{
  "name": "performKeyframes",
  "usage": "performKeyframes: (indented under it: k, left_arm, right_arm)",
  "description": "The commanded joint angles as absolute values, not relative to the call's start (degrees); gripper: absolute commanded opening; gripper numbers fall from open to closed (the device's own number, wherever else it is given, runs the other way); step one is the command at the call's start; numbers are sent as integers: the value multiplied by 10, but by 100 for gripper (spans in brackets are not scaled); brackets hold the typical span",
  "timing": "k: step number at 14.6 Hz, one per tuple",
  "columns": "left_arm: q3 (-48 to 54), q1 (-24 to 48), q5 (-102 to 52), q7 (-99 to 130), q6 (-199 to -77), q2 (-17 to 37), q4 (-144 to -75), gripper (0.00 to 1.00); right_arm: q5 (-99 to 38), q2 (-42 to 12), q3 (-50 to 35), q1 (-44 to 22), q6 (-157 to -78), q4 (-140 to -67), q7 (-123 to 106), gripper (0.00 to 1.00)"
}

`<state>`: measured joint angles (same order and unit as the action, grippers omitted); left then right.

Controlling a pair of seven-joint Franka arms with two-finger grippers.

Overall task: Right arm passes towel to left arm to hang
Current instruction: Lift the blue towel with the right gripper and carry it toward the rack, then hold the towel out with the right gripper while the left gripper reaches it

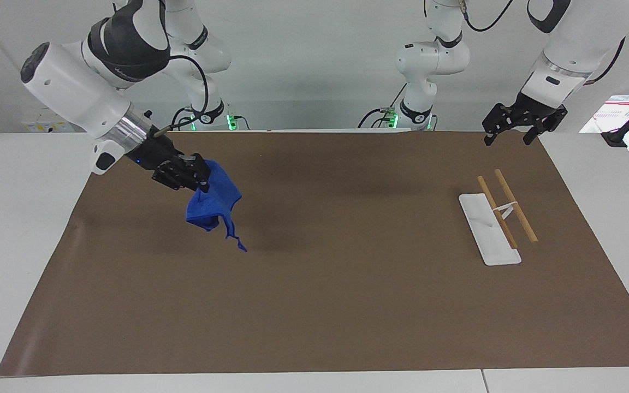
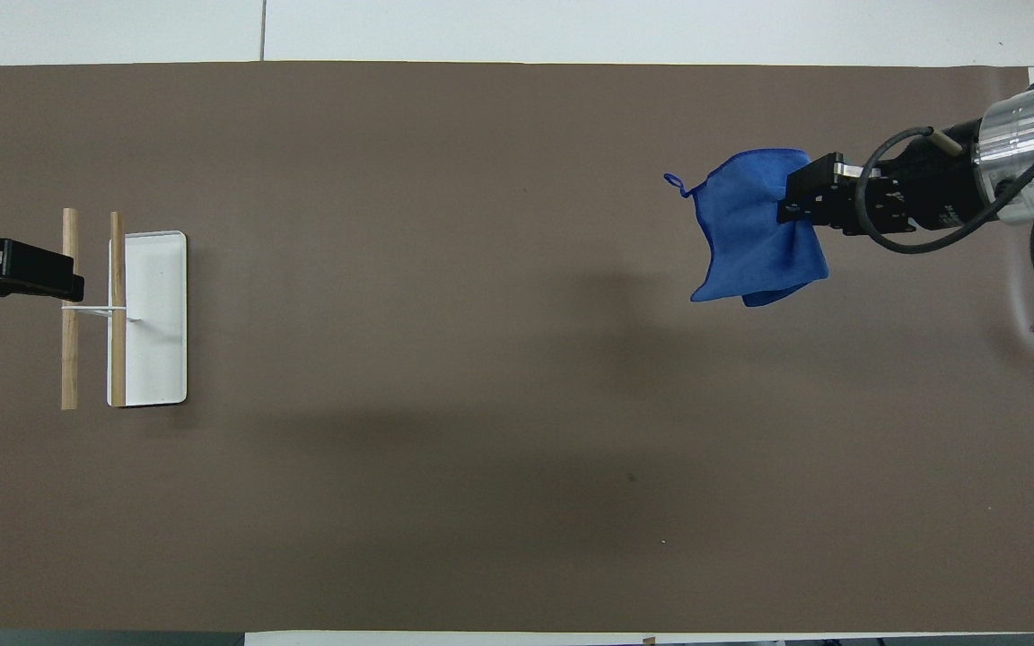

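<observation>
Towel (image 1: 213, 201) hangs clear of the brown mat (image 1: 314, 305), pinched at one edge by the right gripper (image 1: 201, 176), jaws clamped on the cloth, over the right arm's end of the table. Grip at the edge leaves most of the cloth drooping free, string corner lowest; judged convenient for a second grasp at handover. Middle of the mat lies between the arms. Rack (image 1: 497, 218), white base with two wooden rails, sits toward the left arm's end. Left gripper (image 1: 514, 136) waits in the air near the rack, jaws apart, presumably ready to receive.
</observation>
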<state>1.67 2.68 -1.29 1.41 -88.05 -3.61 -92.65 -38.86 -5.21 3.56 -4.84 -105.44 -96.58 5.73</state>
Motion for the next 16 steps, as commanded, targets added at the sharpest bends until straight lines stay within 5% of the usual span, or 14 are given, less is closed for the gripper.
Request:
performKeyframes:
  k: [1, 10, 16]
  left_arm:
    - [17, 26, -11, 18, -884, -47, -937, 100]
    - [18, 25, -27, 27, -887, -54, -949, 100]
    - [18, 26, -73, 95, -888, -57, -958, 100]
  right_arm:
    - [-486, -55, 26, -47, -1086, -959, 81, 0]
    - [-724, -58, -30, -134, -1296, -966, 159, 0]
    - [-830, -53, -31, -193, -1324, -973, 161, 0]
